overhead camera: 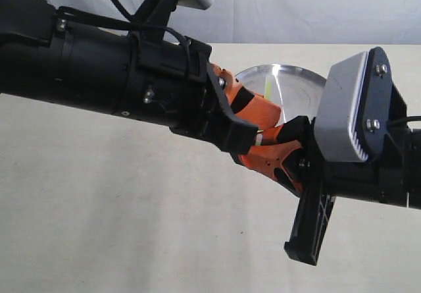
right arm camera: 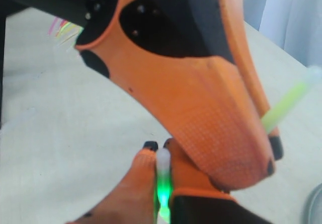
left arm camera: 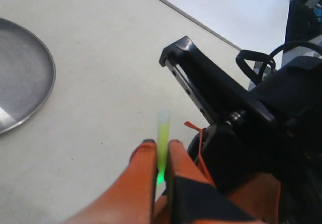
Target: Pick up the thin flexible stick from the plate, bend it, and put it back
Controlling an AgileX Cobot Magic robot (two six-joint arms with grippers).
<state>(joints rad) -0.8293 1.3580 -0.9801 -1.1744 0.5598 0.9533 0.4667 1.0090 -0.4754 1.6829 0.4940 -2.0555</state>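
Observation:
Both grippers meet above the table in front of the plate (overhead camera: 299, 82), each shut on the thin flexible stick. In the left wrist view the orange fingers of my left gripper (left arm camera: 161, 147) pinch the yellow-green stick (left arm camera: 162, 133), whose pale tip pokes out past them. My right gripper (right arm camera: 158, 149) clamps another part of the stick (right arm camera: 163, 176), glowing bright green there. The stick's far end (right arm camera: 288, 104) juts out beyond the left gripper's big orange finger (right arm camera: 201, 98). In the exterior view the left gripper (overhead camera: 255, 114) and right gripper (overhead camera: 276, 149) nearly touch; the plate (left arm camera: 22, 78) holds nothing.
The right arm's black body (left arm camera: 241, 113) sits close beside the left fingers. Cream tabletop (overhead camera: 131, 207) spreads around and below the arms. A white backdrop (overhead camera: 296, 6) hangs behind the table's far edge.

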